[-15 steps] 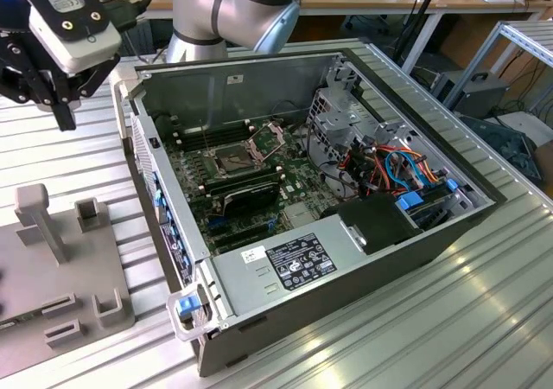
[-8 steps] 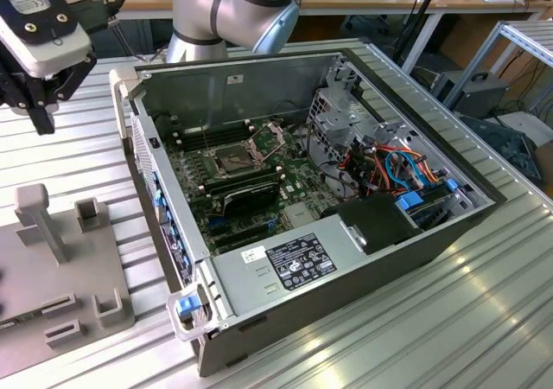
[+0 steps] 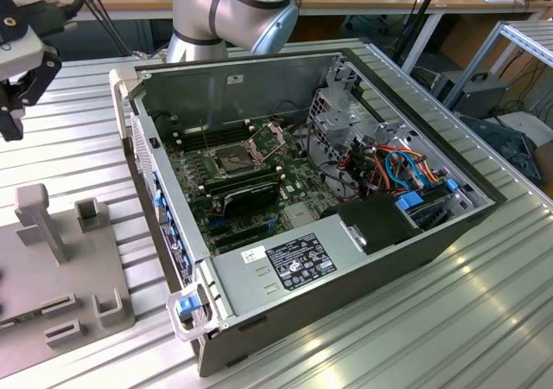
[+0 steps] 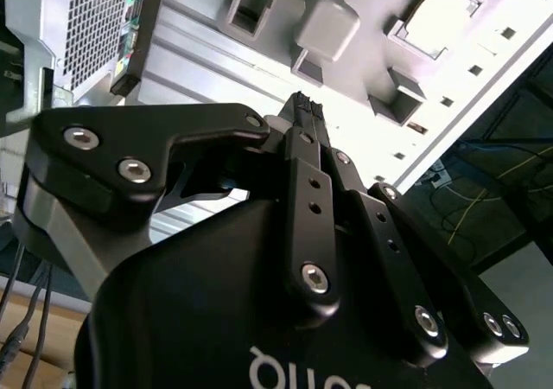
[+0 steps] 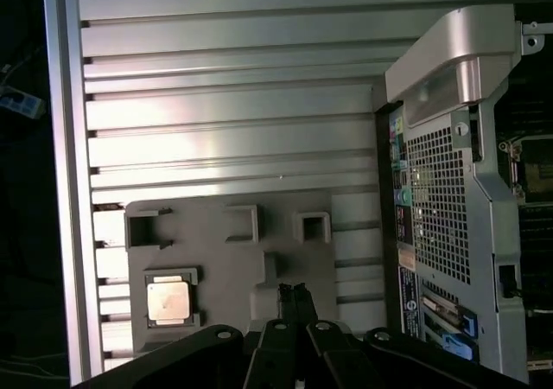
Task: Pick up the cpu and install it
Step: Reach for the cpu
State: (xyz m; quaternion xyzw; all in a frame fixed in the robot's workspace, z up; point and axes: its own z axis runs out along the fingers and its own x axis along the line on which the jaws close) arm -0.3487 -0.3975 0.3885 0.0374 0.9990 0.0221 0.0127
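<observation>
**Q:** Where is the cpu, and in what state is the gripper?

**A:** First wrist view: the cpu lies flat, metal top up, in a square nest at one corner of the grey holder plate; the plate rests on the ribbed aluminium table, beside the open computer case. The gripper hangs over the same plate, apart from the cpu; in both wrist views its fingertips are pressed together with nothing between them.

**Q:** How far along is the task?

**A:** By these views, at the outset; the cpu is not yet grasped or lifted. Exterior view: the socket on the board looks dark and unoccupied; its shiny retaining frame stands tilted up, so the seat appears ready. Both the pick-up and the installation remain undone.
</observation>
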